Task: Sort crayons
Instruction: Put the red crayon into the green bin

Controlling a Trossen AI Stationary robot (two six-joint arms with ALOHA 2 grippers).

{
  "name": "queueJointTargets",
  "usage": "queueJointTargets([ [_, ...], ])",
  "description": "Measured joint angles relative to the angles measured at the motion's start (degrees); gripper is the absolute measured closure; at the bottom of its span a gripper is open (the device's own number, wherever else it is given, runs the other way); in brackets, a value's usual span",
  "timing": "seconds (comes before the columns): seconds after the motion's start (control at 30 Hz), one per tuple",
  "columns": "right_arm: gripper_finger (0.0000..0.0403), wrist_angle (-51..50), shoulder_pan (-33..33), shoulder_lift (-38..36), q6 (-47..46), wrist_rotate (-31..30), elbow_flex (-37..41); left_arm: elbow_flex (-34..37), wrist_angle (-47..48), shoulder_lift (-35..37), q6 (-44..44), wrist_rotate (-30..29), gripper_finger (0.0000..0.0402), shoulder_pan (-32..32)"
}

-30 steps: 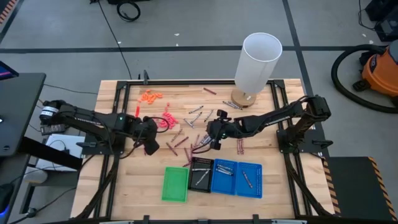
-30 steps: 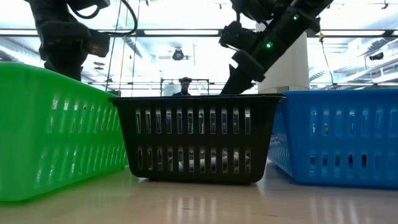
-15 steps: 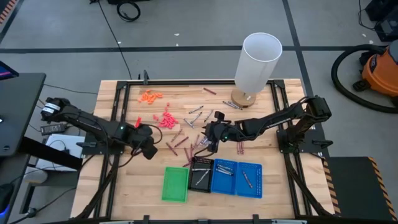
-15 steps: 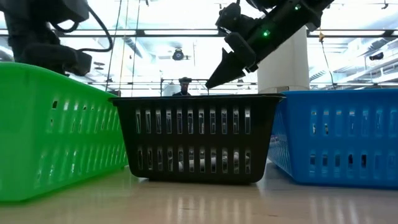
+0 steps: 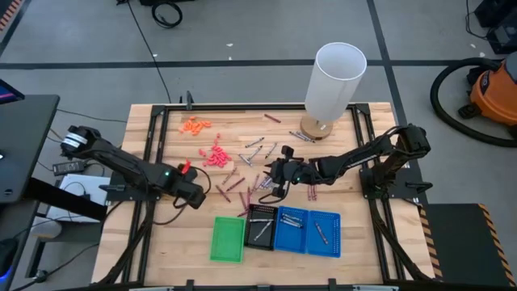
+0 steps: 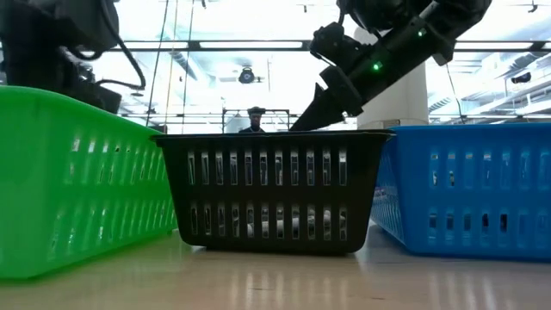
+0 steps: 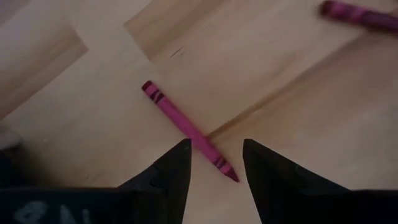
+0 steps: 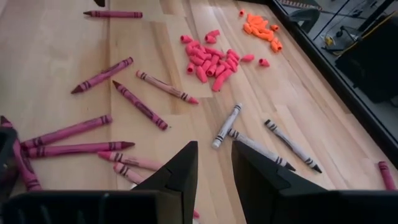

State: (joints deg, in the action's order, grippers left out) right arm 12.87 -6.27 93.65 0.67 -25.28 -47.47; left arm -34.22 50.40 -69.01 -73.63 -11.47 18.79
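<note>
My left pincer (image 7: 214, 158) apart over a maroon crayon (image 7: 186, 129), right pincer (image 8: 213, 163) apart, empty, above mid-worktop (image 5: 363, 234) crayons (image 8: 106, 124)

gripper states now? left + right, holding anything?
Left gripper: open, straddling a magenta crayon on the table, not gripped.
Right gripper: open, empty.

The high camera looks down at a slant on the whole bench (image 5: 161, 234), trays (image 5: 275, 230) toward six o'clock. The low camera sits at bench height just before those trays, facing twelve o'clock into the room. Each wrist camera peers closely past its own fingers at crayons (image 8: 140, 104) that the high view also shows.
</note>
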Motion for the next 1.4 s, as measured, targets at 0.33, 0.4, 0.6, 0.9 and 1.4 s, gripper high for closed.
queueJointTargets([
  [0.33,0.0296,1.8,0.1,0.0,0.5,1.4,0.4,0.0,0.0,-5.7,-2.3,0.9,0.0244,0.0],
  [0.4,0.0296,1.9,0.1,0.0,0.5,1.4,0.4,0.0,-0.2,-6.2,-2.5,0.9,0.0244,0.0],
  [0.6,0.0296,2.1,0.1,0.0,0.5,1.9,0.4,0.0,-0.3,-7.3,-3.2,0.9,0.0244,0.0],
  [0.9,0.0296,2.6,0.0,0.0,0.5,2.9,0.4,0.0,-0.5,-7.3,-4.2,0.4,0.0244,-0.1],
  [1.4,0.0296,3.0,-0.5,0.0,0.8,2.9,0.4,4.2,-7.3,-7.2,-5.2,1.8,0.0255,-0.1],
])
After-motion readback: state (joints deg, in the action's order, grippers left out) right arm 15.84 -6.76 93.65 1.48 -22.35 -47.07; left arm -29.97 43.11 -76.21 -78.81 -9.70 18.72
